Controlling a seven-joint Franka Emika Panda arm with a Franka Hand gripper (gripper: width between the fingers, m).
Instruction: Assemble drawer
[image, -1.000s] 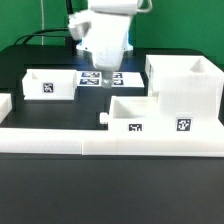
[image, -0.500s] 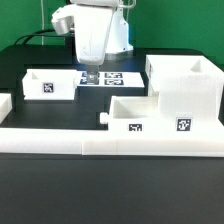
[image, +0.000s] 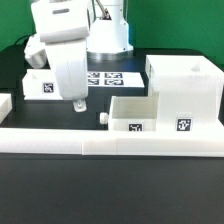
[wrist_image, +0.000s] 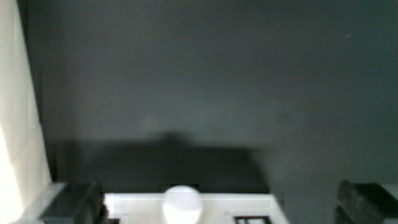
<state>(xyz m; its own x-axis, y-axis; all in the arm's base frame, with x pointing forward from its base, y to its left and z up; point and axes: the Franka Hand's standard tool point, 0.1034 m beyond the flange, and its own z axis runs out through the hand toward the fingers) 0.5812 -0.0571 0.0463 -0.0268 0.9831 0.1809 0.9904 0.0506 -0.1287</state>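
Near tray (image: 135, 112): white, open-topped, long axis left-right, knob (image: 103, 118) pointing to exterior view's left, tag on near face. Sits just beside housing (image: 185, 88) at right, on far side of border rail (image: 100, 142). Second tray (image: 40, 85) far left, partly hidden by arm (image: 60, 50). Gripper (image: 78, 103) hovers left of knob, fingers (wrist_image: 71, 203) spread wide, holding nothing.
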